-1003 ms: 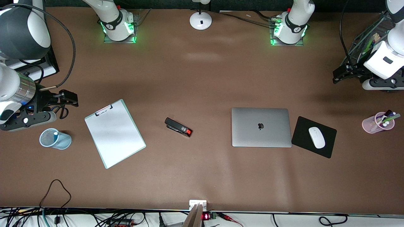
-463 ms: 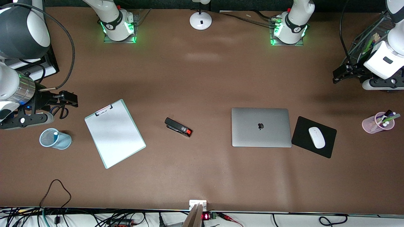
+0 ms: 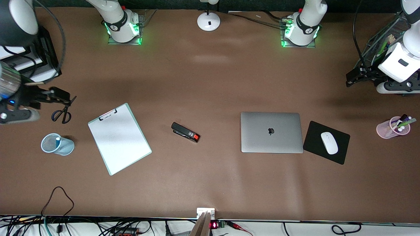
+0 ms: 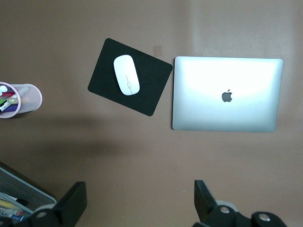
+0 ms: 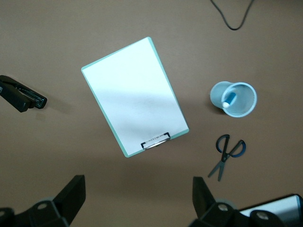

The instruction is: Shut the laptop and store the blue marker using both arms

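Observation:
The silver-grey laptop lies shut on the table, lid up with the apple logo showing; it also shows in the left wrist view. The blue marker stands in a light blue mesh cup near the right arm's end; the right wrist view shows the marker in the cup too. My right gripper is open and empty, up in the air above the scissors, as the right wrist view shows. My left gripper is open and empty, raised at the left arm's end, also seen in the left wrist view.
A clipboard and a black stapler lie between cup and laptop, and scissors lie by the cup. A black mouse pad with a white mouse lies beside the laptop. A pink cup of markers stands at the left arm's end.
My right arm has drawn back toward its end of the table and away from the front camera, uncovering the scissors. The left arm has not moved.

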{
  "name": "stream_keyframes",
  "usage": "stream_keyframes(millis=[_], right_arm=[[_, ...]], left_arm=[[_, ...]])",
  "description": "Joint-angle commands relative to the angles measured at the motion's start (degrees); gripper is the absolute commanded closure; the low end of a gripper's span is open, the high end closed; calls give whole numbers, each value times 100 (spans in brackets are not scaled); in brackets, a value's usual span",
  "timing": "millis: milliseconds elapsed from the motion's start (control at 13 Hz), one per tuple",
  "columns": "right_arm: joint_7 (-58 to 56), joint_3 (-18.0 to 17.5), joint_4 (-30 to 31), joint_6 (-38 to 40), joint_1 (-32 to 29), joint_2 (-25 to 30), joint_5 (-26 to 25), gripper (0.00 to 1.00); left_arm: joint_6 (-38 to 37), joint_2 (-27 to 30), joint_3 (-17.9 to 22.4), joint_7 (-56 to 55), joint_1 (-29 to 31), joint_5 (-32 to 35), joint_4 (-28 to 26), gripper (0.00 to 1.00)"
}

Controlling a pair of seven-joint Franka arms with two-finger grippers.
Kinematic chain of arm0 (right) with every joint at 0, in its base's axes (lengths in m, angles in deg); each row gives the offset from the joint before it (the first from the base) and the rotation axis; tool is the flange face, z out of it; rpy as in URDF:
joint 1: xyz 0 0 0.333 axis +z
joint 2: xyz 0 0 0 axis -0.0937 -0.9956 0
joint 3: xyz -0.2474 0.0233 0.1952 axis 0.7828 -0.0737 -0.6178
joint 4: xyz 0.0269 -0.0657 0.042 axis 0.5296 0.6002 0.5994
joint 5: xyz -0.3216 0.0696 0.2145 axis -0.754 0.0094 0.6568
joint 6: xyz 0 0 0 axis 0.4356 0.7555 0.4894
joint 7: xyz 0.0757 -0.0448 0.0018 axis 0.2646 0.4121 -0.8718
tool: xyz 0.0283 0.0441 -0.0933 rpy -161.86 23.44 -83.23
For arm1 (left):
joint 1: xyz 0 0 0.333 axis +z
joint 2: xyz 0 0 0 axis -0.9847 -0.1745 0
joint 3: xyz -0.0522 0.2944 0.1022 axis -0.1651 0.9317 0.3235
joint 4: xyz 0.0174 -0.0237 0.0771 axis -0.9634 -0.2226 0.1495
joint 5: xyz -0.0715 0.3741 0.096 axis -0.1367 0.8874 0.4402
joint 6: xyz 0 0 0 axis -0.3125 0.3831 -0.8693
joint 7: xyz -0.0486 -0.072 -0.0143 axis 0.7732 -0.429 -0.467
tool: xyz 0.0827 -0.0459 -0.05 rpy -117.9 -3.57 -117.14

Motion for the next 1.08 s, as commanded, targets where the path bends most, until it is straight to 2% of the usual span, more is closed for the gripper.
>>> stream_keyframes(millis=[0, 1003], right_arm=[[29, -23, 126, 230, -71, 197, -68, 0], [55, 21, 320, 187, -159, 655, 213, 0]], left_arm=[[-94, -66, 19, 54, -11, -45, 161, 0], [-85, -66, 19, 54, -20, -45, 161, 0]])
